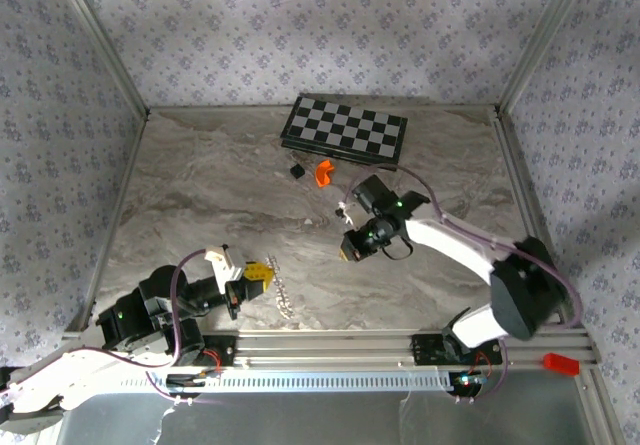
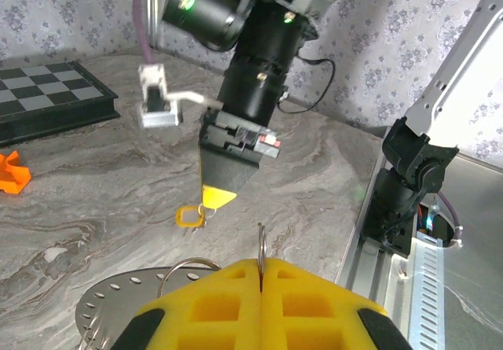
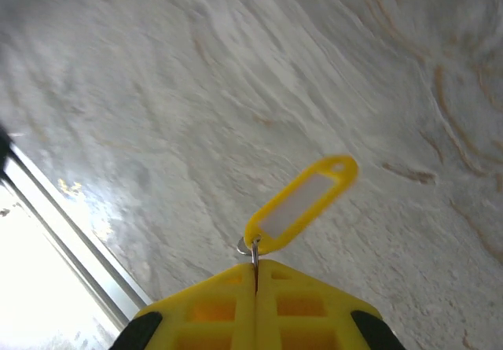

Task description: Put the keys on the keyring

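Where the right hand (image 3: 255, 265) pinches them, yellow keys (image 3: 302, 203) jutting just beyond.

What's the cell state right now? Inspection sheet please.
Surface: marbled grey table, no spills seen.
Job's things: key tag held by its metal end in the right gripper; keyring lies by the left gripper, which pinches a wire loop.
Clutter: chessboard at far edge; orange piece and black cube in front of it.
Grippers: both shut, each gripping.
Cables: purple cable looping along each arm, nothing snagged.
Surroundings: patterned walls; red item on near rail.
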### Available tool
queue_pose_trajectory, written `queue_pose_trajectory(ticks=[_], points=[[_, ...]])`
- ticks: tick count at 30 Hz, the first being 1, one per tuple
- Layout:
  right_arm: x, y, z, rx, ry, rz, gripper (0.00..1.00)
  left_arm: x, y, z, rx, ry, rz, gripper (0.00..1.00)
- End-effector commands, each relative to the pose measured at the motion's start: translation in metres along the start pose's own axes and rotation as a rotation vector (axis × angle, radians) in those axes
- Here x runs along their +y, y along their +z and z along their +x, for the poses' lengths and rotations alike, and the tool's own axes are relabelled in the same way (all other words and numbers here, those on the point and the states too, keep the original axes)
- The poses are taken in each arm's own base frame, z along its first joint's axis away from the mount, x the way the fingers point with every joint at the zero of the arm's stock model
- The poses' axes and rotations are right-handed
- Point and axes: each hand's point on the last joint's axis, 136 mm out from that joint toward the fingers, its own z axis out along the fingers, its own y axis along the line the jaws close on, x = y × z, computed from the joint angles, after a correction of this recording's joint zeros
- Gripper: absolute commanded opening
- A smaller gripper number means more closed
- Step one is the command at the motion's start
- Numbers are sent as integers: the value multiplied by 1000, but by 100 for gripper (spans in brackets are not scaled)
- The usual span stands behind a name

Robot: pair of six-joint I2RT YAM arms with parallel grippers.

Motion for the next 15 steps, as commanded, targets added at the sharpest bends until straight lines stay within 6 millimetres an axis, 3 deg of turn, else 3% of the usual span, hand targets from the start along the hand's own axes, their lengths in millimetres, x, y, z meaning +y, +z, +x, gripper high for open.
queue_pose_trajectory(ticks=[1,8,15], points=[[23,-21,-16,-187,-133,-25,0,-19,-11,-48,-131,19,72,0],[83,-90,-25,-584,-396,-142,0,-34,-10,-62,-175,39,154,0],[127,-136,-14,-751,-575,-227,0,-57,-13,-76,-205,98,273,0]])
